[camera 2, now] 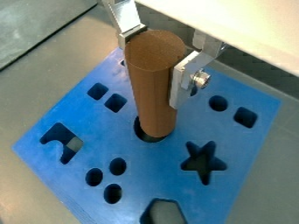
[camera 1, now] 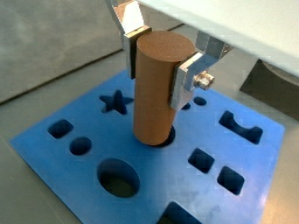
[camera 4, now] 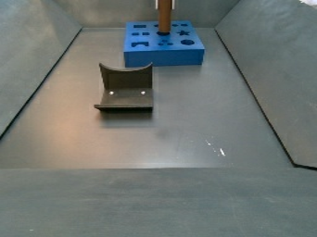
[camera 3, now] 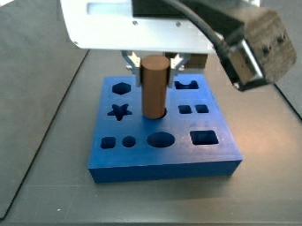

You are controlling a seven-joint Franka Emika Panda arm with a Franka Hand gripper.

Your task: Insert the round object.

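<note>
The round object, a tall brown wooden cylinder peg (camera 1: 160, 87), is held upright with its lower end just above a round hole near the middle of the blue block (camera 1: 263, 162). It shows the same way in both wrist views (camera 2: 149, 83) and both side views (camera 3: 154, 86) (camera 4: 162, 14). My gripper (camera 1: 158, 66) sits over the block, its silver fingers (camera 1: 184, 83) pressed on opposite sides of the peg's upper part, shut on it. It also appears in a wrist view (camera 2: 156, 61) and a side view (camera 3: 154, 64).
The blue block (camera 3: 165, 163) has several other cut-outs: a star (camera 2: 201, 162), an open oval hole (camera 1: 117, 178), squares and small round holes. The dark fixture (camera 4: 124, 88) stands on the grey floor in front of the block (camera 4: 161, 56). Sloped grey walls surround the floor.
</note>
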